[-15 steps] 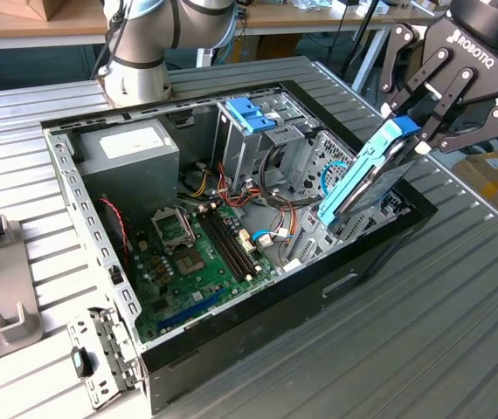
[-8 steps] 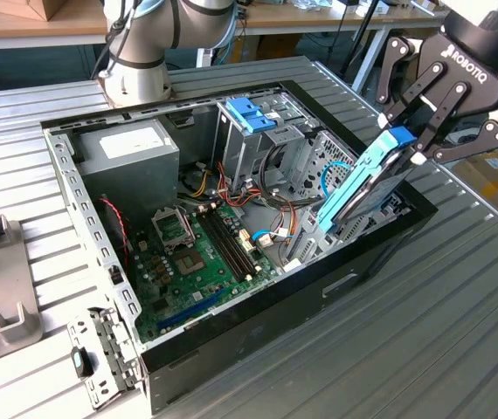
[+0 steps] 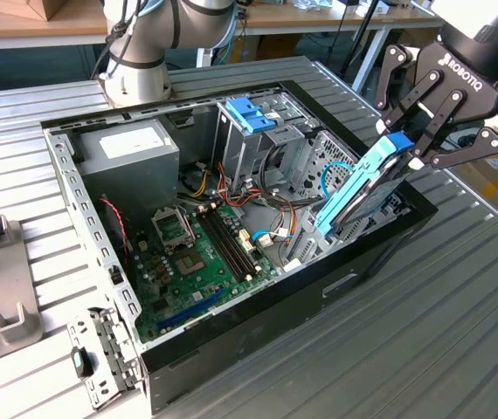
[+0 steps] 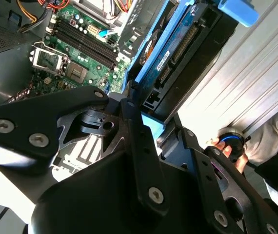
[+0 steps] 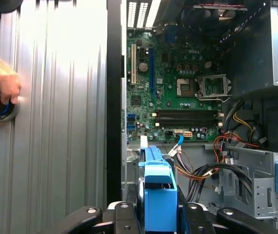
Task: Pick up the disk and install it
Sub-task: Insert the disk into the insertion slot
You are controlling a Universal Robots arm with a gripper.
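The tool is pressed together on the disk, pinching it by the upper end of its light-blue carrier frame. In the exterior view the black fingers clamp that end from both sides.

The disk stands tilted on edge. Its held end is raised above the open computer case and its lower end reaches down inside the case, along the wall toward the exterior view's right. I cannot tell whether that lower end rests on anything. In the first wrist view the blue frame sits between the fingers. In the second wrist view the disk runs edge-on next to the black case wall.

The case lies open side up in the middle of the ribbed metal counter. Inside it are a green motherboard, a grey power-supply box at the far corner, and a drive cage with a blue latch piece on top. Coloured cables run between the cage and the board.

A grey fixture sits at the counter's edge on the exterior view's left. A person's hand rests on a round black-and-blue object on the counter beside the case.
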